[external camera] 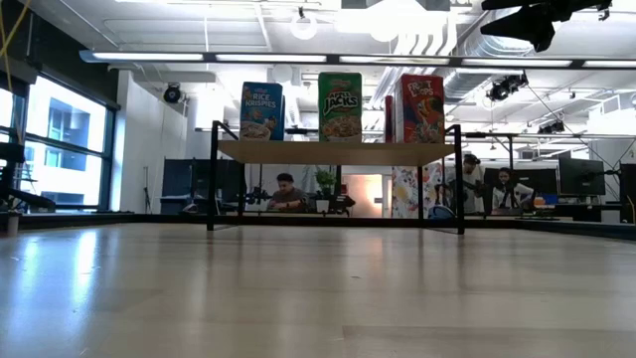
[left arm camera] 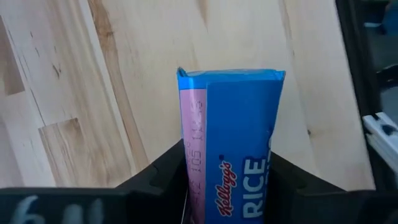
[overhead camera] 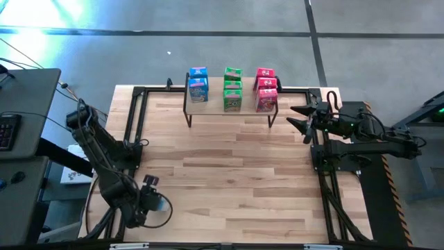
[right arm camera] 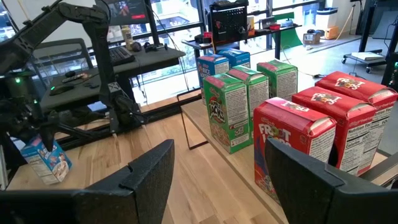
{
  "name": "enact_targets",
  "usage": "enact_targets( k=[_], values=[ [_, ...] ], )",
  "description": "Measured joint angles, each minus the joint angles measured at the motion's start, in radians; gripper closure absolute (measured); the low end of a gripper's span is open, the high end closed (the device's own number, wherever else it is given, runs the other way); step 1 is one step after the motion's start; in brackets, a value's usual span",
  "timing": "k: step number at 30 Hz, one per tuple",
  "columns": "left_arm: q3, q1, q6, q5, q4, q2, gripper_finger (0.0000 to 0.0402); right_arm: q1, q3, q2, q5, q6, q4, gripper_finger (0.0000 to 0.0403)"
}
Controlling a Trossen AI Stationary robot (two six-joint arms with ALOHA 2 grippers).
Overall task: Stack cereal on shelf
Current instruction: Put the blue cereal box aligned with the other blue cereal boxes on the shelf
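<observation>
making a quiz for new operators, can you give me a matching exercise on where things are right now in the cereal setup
Things:
1. blue Rice Krispies box
2. green Apple Jacks boxes
3. red Froot Loops boxes
4. right gripper

Places or states:
A. middle row on the shelf
B. open, beside the shelf's right end
C. between the left gripper's fingers, near the table's front left
D. row at the shelf's right end

Pairs: 1-C, 2-A, 3-D, 4-B
</observation>
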Motion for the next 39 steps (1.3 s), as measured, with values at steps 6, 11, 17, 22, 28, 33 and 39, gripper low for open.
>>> enact_targets(
  k=[6, 11, 17, 22, 28, 33, 39],
  values=[
    [0.000, 0.037, 0.002, 0.047, -0.016, -0.077, 0.0270, 0.000, 0.000, 0.000, 0.000, 0.000, 0.000, 0.0160],
    [0.000, 0.105, 0.048, 0.101, -0.035, -0.140, 0.0270, 0.000, 0.000, 0.000, 0.000, 0.000, 0.000, 0.0160],
    [0.021, 0.229, 0.127, 0.175, -0.100, -0.186, 0.0270, 0.000, 0.000, 0.000, 0.000, 0.000, 0.000, 0.0160],
    [0.094, 0.346, 0.258, 0.182, -0.219, -0.187, 0.0270, 0.000, 0.000, 0.000, 0.000, 0.000, 0.000, 0.0160],
    [0.185, 0.522, 0.414, 0.171, -0.337, -0.187, 0.0270, 0.000, 0.000, 0.000, 0.000, 0.000, 0.000, 0.0160],
    [0.257, 0.678, 0.571, 0.114, -0.367, -0.187, 0.0270, 0.000, 0.000, 0.000, 0.000, 0.000, 0.000, 0.0160],
    [0.334, 0.872, 0.732, 0.082, -0.360, -0.173, 0.0270, 0.000, 0.000, 0.000, 0.000, 0.000, 0.000, 0.0160]
  ],
)
